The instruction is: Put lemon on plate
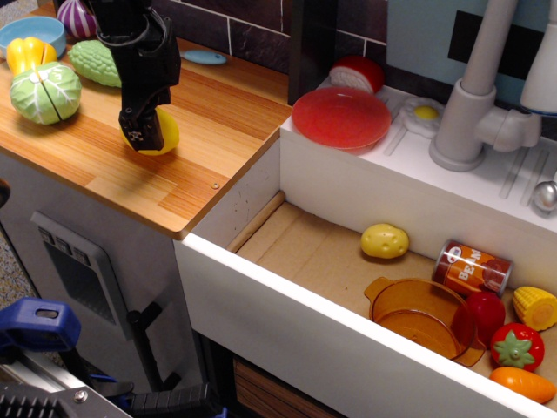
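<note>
The lemon (161, 132) sits on the wooden counter (218, 122), mostly hidden behind the gripper (142, 131), whose black fingers reach down over its near side; only a yellow crescent shows to the right of them. The jaws are around the lemon, but the far finger is out of sight, so I cannot tell whether they are truly clamped or only straddling it. The step in hand, as I judge it, is securing the grasp before any lift — the lemon is smooth and oval, so it will likely squirt out if pinched off-centre; the fingers should bear on its widest part, not near the nub. The plate (341, 117) lies well apart to the right, resting on the white ledge of the sink unit (487, 187) with a red-and-white item (357, 73) just behind it and a fried egg (423, 114) beside it. The carry should rise straight up first, then cross the counter edge and the corner of the open drawer (287, 252) high enough to clear the ledge. The plate seems slightly tilted, so a low, gentle release near its middle would keep the lemon from rolling off — perhaps into the drawer, where a potato (385, 240) and an amber pot (422, 315) lie.
</note>
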### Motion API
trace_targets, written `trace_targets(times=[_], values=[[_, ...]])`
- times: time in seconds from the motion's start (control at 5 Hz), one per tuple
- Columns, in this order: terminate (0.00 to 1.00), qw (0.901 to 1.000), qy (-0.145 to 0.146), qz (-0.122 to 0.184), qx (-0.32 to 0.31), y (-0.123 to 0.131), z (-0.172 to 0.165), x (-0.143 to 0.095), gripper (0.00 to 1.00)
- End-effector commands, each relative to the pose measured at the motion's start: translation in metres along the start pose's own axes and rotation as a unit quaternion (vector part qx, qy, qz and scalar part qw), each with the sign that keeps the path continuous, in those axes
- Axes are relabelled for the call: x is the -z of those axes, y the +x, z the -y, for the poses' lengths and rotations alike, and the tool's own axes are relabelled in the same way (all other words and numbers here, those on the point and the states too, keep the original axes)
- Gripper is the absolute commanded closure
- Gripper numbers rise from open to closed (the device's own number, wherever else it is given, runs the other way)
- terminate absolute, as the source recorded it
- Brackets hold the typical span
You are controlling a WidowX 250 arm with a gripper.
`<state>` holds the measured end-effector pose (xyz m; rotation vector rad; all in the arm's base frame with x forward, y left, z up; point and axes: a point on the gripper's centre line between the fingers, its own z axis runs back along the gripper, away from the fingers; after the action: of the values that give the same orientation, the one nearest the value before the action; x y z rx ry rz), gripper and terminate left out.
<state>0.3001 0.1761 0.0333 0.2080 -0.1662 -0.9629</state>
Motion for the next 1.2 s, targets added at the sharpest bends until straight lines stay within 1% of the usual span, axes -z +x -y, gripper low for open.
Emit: trace_targets(times=[0.0, 0.2, 0.4, 0.6, 0.8, 1.0], values=[[0.0, 0.9998, 0.018, 0.007, -0.002, -0.012, -0.01, -0.001, 0.0], [0.0, 0.9998, 0.005, 0.008, -0.016, -0.014, -0.008, 0.008, 0.0], [0.0, 0.9998, 0.001, 0.006, -0.019, -0.014, -0.007, 0.011, 0.0], [0.0, 0.9994, 0.0, -0.007, -0.034, -0.005, -0.009, 0.006, 1.0], [0.0, 0.9977, 0.009, -0.027, -0.062, 0.039, -0.007, -0.012, 1.0], [0.0, 0.9897, 0.045, -0.036, -0.131, 0.088, 0.003, -0.031, 1.0]])
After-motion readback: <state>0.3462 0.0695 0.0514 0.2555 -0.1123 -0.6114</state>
